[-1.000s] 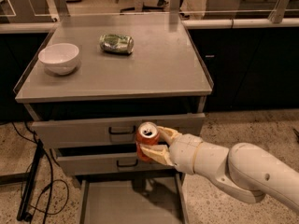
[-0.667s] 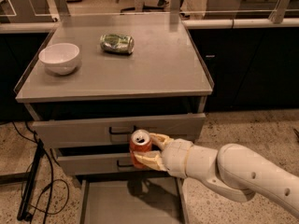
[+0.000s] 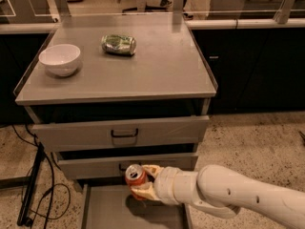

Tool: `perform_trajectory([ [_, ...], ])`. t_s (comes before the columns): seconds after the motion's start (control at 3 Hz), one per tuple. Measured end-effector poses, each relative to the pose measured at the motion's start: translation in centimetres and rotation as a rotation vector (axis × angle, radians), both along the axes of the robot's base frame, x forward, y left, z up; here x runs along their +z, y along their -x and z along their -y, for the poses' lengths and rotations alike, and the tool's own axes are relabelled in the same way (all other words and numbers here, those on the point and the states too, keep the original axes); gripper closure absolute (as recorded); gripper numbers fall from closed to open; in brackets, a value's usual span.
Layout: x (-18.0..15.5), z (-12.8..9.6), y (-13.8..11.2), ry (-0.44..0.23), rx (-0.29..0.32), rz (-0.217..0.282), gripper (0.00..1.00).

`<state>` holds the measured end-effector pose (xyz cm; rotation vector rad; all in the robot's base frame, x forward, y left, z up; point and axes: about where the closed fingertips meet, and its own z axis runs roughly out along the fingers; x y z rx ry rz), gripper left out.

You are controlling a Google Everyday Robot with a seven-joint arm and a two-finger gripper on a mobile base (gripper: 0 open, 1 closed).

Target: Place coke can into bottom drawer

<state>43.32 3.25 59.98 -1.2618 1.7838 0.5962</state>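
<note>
Above the open bottom drawer (image 3: pixel 107 209), which lies just below the fingers (image 3: pixel 151 170), the gripper (image 3: pixel 140 181) pinches the coke can (image 3: pixel 135 175); a straight, level descent into it before release looks the safest course. The can sits roughly upright, red-sided, silver top showing.

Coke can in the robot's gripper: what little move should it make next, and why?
Probably lower it a little. The gripper is shut on the coke can, holding it roughly upright above the open bottom drawer, in front of the middle drawer. The can seems not yet on the drawer floor, so easing down before letting go should avoid tipping.
</note>
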Motion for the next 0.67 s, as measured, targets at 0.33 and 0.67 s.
perform_trajectory([
  [0.33, -5.2, -0.2, 1.4, 0.111, 0.015, -0.004, 1.00],
  [0.67, -9.5, 0.1, 1.5, 0.186, -0.010, 0.018, 1.00],
])
